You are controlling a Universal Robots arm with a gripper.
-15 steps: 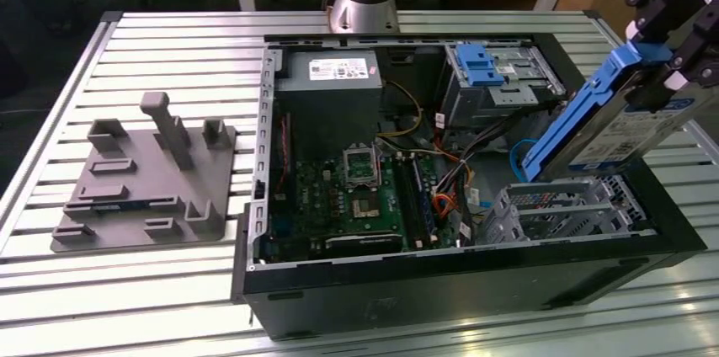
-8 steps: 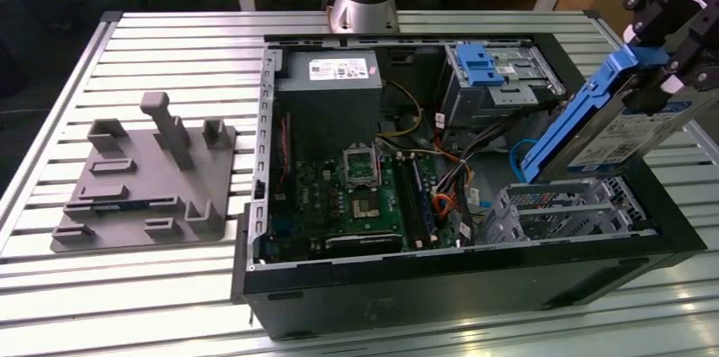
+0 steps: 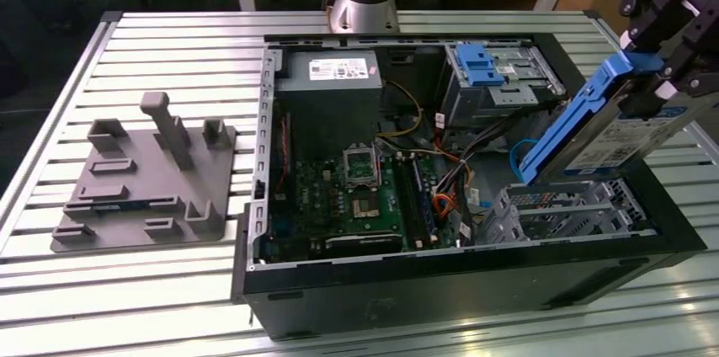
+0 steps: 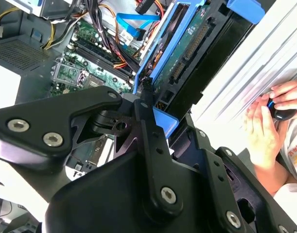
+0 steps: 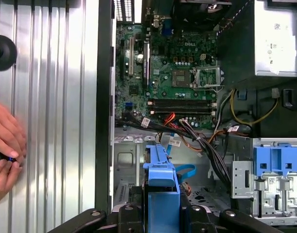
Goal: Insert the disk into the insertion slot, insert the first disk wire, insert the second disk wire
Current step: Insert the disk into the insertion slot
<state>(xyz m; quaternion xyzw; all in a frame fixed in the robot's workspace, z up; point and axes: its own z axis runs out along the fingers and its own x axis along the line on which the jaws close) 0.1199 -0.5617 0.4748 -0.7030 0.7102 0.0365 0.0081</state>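
In the exterior view my gripper is shut on the disk, a silver drive with a white label in a blue carrier. The disk hangs tilted, its lower end just above the insertion slot, the perforated metal cage in the open computer case's near corner, on the exterior view's right. In both wrist views the black fingers clamp the carrier's blue edge, and the disk's connector side shows. The cage lies below the carrier. A blue flat cable and loose coloured wires lie beside the cage.
The case stands on a slatted metal table. A grey metal bay with a blue tab sits at the case's back. A grey fixture lies on the exterior view's left. A person's hands rest on the table beside the case.
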